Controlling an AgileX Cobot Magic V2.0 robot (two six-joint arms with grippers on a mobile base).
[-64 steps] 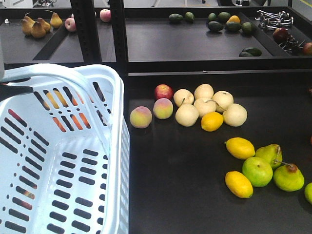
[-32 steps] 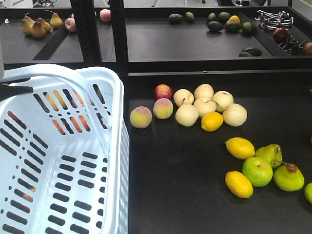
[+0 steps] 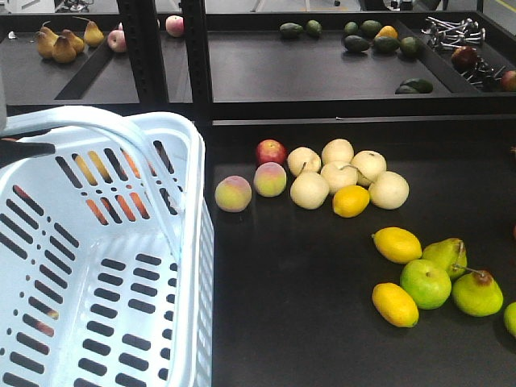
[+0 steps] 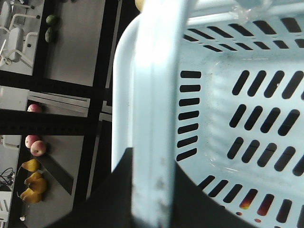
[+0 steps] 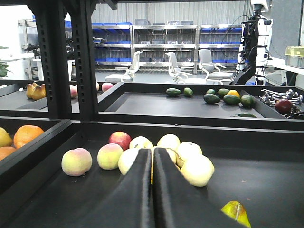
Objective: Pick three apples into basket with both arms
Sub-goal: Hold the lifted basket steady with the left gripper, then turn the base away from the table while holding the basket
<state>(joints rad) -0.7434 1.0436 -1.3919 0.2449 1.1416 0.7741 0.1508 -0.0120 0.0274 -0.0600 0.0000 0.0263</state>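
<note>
The pale blue basket fills the left of the front view, hanging by its hoop handle. My left gripper is shut on that handle, and a black finger shows at the frame's left edge. No fruit shows inside the basket. One dark maroon apple lies on the back right shelf, also in the right wrist view; a second reddish one sits at the right edge. My right gripper is shut on nothing, low over the near shelf, and points at the pale fruit.
A brighter red apple, peaches, pale pears, lemons and green pears lie on the near shelf. Black uprights divide the shelves. Oranges sit behind the basket. Metal utensils lie by the maroon apple.
The basket has shifted slightly, its rim a little lower in the front view. The fruit has not moved.
</note>
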